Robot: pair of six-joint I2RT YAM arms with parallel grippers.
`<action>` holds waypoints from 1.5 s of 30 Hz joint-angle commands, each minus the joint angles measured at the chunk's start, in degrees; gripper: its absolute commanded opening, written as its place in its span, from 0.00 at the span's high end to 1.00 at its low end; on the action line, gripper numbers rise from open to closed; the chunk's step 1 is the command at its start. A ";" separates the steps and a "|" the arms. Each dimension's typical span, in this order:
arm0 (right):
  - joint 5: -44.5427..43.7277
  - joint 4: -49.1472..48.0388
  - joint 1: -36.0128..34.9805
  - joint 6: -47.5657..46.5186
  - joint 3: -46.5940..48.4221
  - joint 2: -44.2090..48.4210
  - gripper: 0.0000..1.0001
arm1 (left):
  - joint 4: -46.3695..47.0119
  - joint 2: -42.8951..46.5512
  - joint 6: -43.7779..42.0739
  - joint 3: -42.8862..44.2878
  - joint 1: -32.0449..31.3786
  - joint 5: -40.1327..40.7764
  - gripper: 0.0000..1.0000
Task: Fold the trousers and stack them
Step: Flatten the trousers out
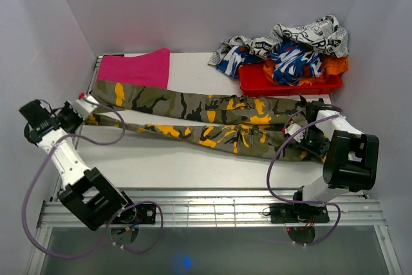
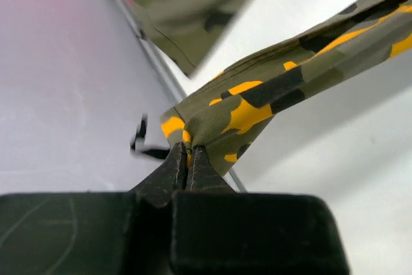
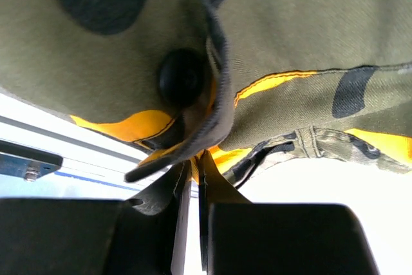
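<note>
The camouflage trousers (image 1: 212, 120) lie stretched across the white table, legs to the left, waist to the right. My left gripper (image 1: 82, 113) is shut on the hem of one leg (image 2: 212, 123) at the table's left edge and holds it slightly raised. My right gripper (image 1: 308, 134) is shut on the waistband (image 3: 212, 127) at the right end, beside a black button (image 3: 182, 76). The other leg (image 1: 122, 93) lies flat further back.
A pink cloth (image 1: 136, 67) lies at the back left. A red tray (image 1: 290, 82) at the back right holds orange cloth, a blue-and-white garment (image 1: 293, 61) and a newsprint-patterned garment (image 1: 309, 33). White walls close in on both sides. A metal rail (image 1: 212, 207) runs along the near edge.
</note>
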State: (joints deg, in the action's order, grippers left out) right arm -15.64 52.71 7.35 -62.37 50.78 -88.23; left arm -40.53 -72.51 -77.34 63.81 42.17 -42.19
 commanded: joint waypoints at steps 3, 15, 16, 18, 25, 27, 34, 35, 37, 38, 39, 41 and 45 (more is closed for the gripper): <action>-2.73 2.84 2.40 -5.04 -1.04 0.95 0.92 | -9.47 0.44 -24.26 -17.47 1.16 11.58 0.77; -3.08 3.45 2.58 -5.48 -1.74 0.25 0.92 | -37.15 -19.75 -18.56 12.10 4.50 11.45 0.02; -3.08 3.45 2.66 -5.40 -1.74 0.07 0.92 | -37.25 -21.60 -16.20 13.87 4.24 11.17 0.02; -3.26 3.37 2.75 -5.22 -1.74 -0.10 0.92 | -36.38 -26.00 -14.25 16.77 3.88 11.86 0.02; -3.70 4.33 2.75 -5.04 -0.95 -0.37 0.92 | -20.94 -30.41 -8.44 8.73 0.90 20.38 0.07; -3.78 4.77 2.75 -4.96 -0.69 -0.28 0.92 | -16.53 -28.84 -8.18 5.64 -0.50 21.80 0.07; -4.49 5.21 2.93 -6.10 -2.18 1.21 0.92 | -5.58 -23.56 -9.31 -4.40 -3.85 24.10 0.08; -4.49 5.39 3.02 -6.10 -2.27 1.30 0.92 | -7.26 -23.47 -9.58 -2.83 -3.85 23.05 0.09; -4.40 5.39 3.45 -6.36 -2.44 1.83 0.92 | -14.52 -23.38 -11.59 -0.11 -3.42 21.90 0.11; -4.40 5.47 3.54 -6.54 -2.62 1.92 0.92 | -16.75 -23.73 -11.95 1.82 -3.24 21.11 0.12; -4.49 5.39 3.80 -6.71 -2.71 2.09 0.92 | -18.95 -24.16 -11.87 6.02 -3.06 19.80 0.12; -4.58 5.30 4.33 -7.24 -3.15 2.44 0.92 | -24.49 -26.52 -10.99 10.70 -2.89 19.08 0.12; -4.40 4.95 4.95 -7.33 -3.76 2.44 0.92 | -27.06 -30.75 -9.67 18.53 -2.62 18.81 0.12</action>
State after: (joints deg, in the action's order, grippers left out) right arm -18.33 54.50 11.42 -65.01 47.81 -87.11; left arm -62.17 -101.16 -86.96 79.00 39.20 -20.60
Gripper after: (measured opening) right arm 0.095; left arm 0.878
